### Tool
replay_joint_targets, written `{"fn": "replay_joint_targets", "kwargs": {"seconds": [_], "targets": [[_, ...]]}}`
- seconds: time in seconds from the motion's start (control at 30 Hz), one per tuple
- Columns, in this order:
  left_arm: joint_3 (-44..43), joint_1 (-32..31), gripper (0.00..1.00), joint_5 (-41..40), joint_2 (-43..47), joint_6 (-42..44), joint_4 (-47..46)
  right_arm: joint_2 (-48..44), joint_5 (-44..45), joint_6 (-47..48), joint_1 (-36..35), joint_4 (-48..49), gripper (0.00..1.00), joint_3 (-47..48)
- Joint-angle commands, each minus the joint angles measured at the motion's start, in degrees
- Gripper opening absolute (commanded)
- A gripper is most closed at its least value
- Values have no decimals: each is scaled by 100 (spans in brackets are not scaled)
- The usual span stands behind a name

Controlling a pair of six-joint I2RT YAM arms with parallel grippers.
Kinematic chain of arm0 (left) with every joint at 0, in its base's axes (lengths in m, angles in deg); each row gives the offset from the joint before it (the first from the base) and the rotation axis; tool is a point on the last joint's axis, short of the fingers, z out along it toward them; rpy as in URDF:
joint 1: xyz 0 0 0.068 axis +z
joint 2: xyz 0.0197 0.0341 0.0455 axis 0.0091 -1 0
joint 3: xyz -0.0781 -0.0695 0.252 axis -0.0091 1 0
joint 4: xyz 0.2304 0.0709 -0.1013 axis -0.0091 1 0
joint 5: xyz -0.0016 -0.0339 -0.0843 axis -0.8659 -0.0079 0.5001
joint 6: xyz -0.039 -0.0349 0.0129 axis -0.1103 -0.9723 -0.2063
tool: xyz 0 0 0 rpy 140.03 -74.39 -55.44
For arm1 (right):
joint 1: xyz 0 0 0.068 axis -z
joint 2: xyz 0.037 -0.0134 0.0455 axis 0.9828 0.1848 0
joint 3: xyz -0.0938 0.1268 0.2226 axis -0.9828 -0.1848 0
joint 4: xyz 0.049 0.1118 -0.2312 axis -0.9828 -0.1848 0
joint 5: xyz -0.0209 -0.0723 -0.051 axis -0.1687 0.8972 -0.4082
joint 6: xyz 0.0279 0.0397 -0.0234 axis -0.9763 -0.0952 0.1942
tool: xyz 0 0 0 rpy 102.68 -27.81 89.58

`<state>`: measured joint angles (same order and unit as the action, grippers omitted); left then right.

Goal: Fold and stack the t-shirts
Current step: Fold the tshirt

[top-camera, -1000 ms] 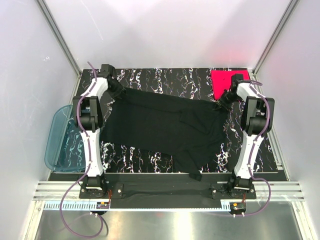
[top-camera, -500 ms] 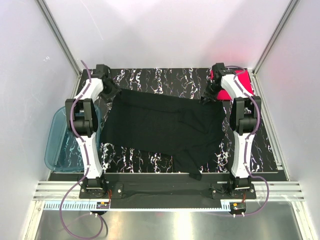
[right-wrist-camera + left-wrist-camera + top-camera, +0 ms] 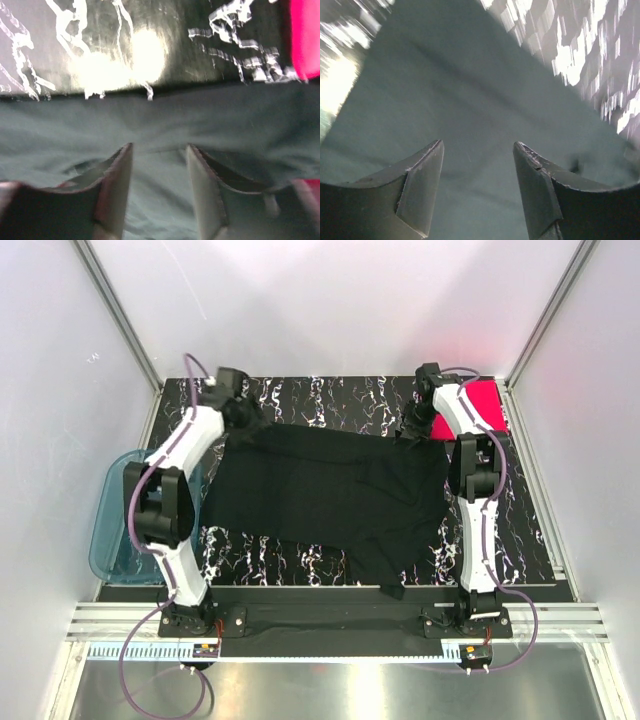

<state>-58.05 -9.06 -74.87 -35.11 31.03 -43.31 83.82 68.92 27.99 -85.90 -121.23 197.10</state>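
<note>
While both arms reach toward the far side of the table point(image 3: 330, 395), we see a large black t-shirt point(image 3: 330, 495) lying spread across its middle. The cloth is soft and matte, roughly rectangular, with a loose flap hanging toward the near edge. The tabletop is glossy black with white marble-like veins.

The left gripper point(image 3: 477, 145) hovers over the shirt's far left corner. Its two dark, wedge-shaped fingers point(image 3: 422, 185) stand apart, with nothing between them but the smooth cloth below; that view is blurred.

The right gripper point(image 3: 159, 147) sits at the shirt's far right corner. Its jaws are likewise parted and hold nothing, and the cloth's straight hem runs just beyond the fingertips.

The bright pink-red t-shirt point(image 3: 492, 410) lies as a flat square at the far right corner of the table, just beside the right arm.

A translucent blue plastic tub point(image 3: 110, 520) with rounded corners sits at the left edge.
</note>
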Motion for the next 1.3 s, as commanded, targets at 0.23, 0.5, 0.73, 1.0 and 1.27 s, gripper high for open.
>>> {"fn": "replay_joint_targets", "kwargs": {"seconds": [0.23,0.5,0.73,1.0,1.27], "targets": [[1229,-2089,56,639,1239,440,72,-3870,-172,338,-110,-433,65,-3705],[2700,-4313,55,964,1962,-561,-246,-6357,-886,-155,-93,323,61,-6711],[2736,-5288,61,474,1698,-1193,81,-6816,-1178,29,-110,394,60,-7356],[2455,-5536,66,472,670,-1783,-8,-7001,-1160,126,-101,139,61,-6996],[2096,-5536,54,323,28,-2214,10,-7125,-1159,162,-101,121,62,-7074]]}}
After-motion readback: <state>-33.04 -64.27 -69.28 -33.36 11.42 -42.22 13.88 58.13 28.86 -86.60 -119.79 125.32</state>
